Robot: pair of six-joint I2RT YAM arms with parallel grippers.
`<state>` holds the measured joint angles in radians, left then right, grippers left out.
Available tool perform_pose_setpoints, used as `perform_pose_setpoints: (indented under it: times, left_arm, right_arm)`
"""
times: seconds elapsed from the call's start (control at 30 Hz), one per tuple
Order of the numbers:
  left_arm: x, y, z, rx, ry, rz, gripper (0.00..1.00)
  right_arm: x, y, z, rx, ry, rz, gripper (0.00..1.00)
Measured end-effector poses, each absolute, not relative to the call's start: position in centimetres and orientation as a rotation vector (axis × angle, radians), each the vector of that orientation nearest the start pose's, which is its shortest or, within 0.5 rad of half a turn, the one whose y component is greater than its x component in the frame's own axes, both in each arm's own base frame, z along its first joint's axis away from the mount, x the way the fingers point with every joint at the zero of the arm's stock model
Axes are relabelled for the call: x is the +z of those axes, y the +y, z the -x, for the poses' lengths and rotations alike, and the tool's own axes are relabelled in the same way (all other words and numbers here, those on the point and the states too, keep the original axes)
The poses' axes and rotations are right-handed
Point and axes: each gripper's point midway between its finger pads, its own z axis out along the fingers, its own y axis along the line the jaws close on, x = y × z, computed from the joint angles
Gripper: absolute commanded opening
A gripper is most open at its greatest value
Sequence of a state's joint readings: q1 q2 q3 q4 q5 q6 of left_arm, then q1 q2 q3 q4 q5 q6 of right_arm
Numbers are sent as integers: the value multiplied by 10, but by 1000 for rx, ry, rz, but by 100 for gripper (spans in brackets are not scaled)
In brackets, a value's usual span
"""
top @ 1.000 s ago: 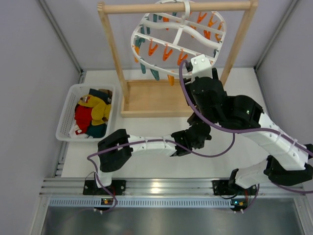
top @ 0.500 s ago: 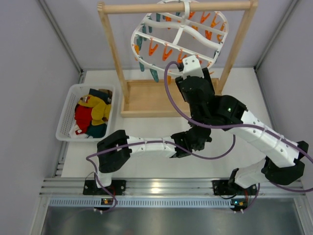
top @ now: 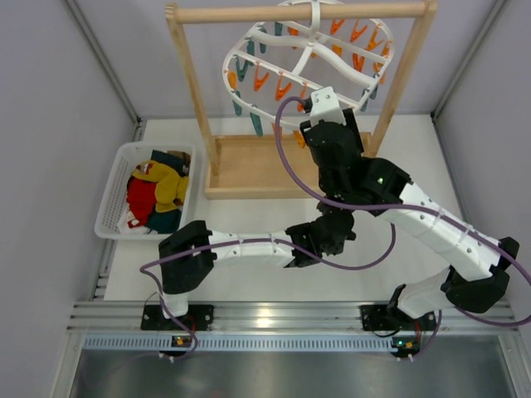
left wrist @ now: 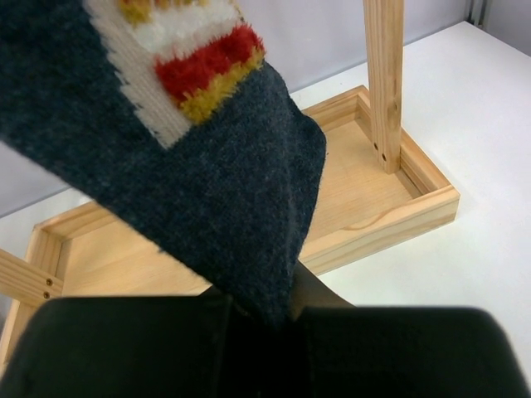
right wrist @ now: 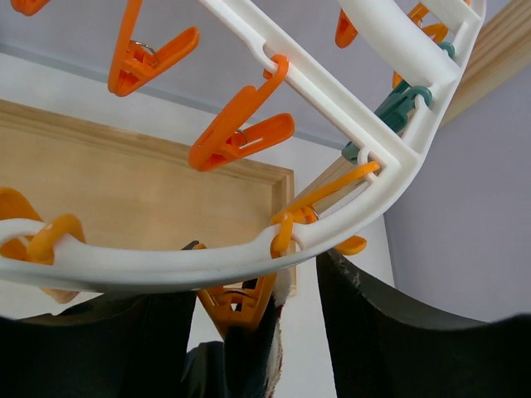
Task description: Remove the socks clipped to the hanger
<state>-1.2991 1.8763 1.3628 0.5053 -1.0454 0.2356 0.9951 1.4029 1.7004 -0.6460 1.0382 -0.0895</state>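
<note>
The white oval hanger (top: pixel 274 62) with orange and teal clips hangs by its hook from the wooden rack's top bar. My right gripper (top: pixel 320 108) is raised under its near rim. In the right wrist view the right gripper (right wrist: pixel 242 292) is open, its fingers (right wrist: pixel 390 332) on either side of an orange clip (right wrist: pixel 236 303) that pinches a dark sock (right wrist: pixel 264 352) below the white ring (right wrist: pixel 166 265). My left gripper (top: pixel 330 234) sits lower, in front of the rack. It is shut (left wrist: pixel 278 319) on the lower end of the dark grey sock (left wrist: pixel 207 166) with red, yellow and white stripes.
The light wooden rack (top: pixel 192 91) stands on a wooden base tray (top: pixel 249 170), also seen in the left wrist view (left wrist: pixel 365 199). A white basket (top: pixel 109 203) at the left holds several coloured socks (top: pixel 162 195). Grey walls close in both sides.
My right arm has moved a little, keeping its gripper at the hanger's near rim. The hanger has tilted and shifted slightly. The left arm has stayed put, holding the sock.
</note>
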Motion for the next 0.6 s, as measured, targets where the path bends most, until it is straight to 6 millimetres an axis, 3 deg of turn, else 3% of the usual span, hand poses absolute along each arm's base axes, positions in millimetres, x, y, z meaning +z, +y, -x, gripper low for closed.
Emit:
perform_pose_setpoints:
  times: [0.1, 0.2, 0.23, 0.33, 0.47, 0.6]
  left_arm:
    - [258, -435, -284, -14, 1526, -384, 0]
    - [259, -435, -283, -18, 1524, -382, 0]
    - [259, -435, -283, -19, 1524, -384, 0]
    - [253, -434, -283, -18, 1530, -392, 0]
    - [234, -430, -284, -32, 1569, -410, 0]
    - [202, -403, -294, 1, 1636, -415, 0]
  right_arm:
    - [407, 195, -312, -349, 1735, 284, 51]
    - [402, 200, -316, -362, 1740, 300, 40]
    - [401, 201, -316, -364, 1740, 304, 24]
    - [402, 203, -317, -358, 1735, 300, 4]
    - [404, 206, -318, -334, 1728, 296, 2]
    - [403, 209, -318, -312, 1726, 297, 6]
